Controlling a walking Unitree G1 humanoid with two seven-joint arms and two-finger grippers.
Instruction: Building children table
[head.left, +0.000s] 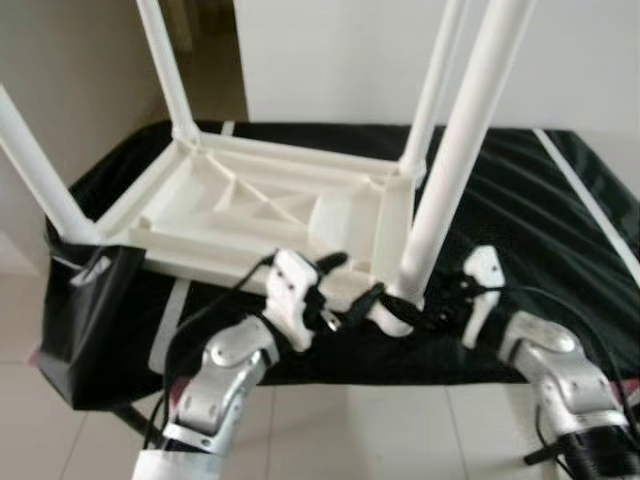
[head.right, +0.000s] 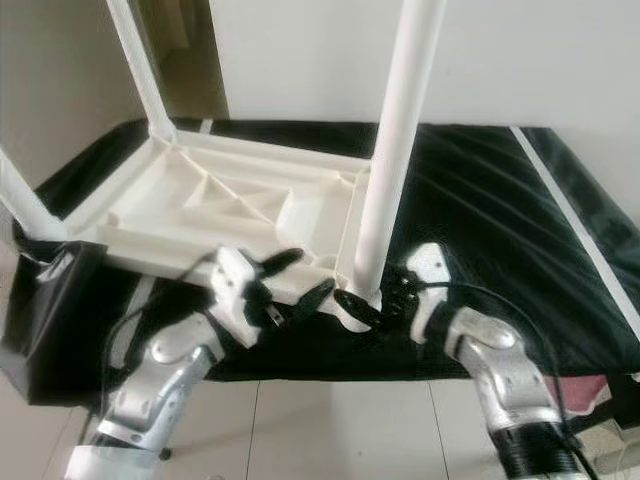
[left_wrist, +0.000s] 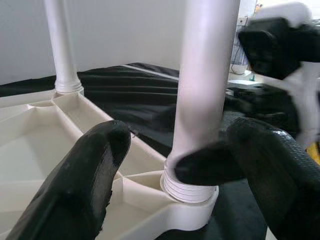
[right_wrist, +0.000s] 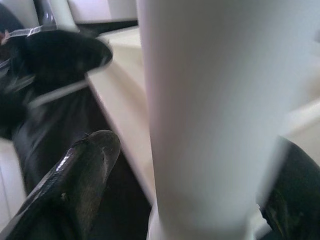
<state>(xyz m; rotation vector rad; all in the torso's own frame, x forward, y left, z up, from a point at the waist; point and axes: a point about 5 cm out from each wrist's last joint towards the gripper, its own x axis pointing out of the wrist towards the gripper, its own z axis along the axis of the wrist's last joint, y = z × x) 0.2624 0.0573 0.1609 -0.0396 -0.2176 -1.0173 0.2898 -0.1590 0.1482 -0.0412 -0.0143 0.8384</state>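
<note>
A white plastic children's table (head.left: 250, 200) lies upside down on a black-covered surface (head.left: 540, 230), its legs pointing up. The near right leg (head.left: 455, 170) stands in its threaded corner socket (left_wrist: 189, 192). My left gripper (head.left: 348, 283) is open at that corner from the left, and its fingertips are clear of the leg. My right gripper (head.left: 415, 308) reaches in from the right and straddles the same leg (right_wrist: 210, 110) low down. It is open, with a narrow gap between one finger (right_wrist: 85, 170) and the leg.
A fold of the black cloth (head.left: 85, 320) hangs at the surface's near left corner. A white stripe (head.left: 585, 195) runs along the cloth on the right. Pale floor tiles (head.left: 400, 430) lie below the near edge, and a white wall stands behind.
</note>
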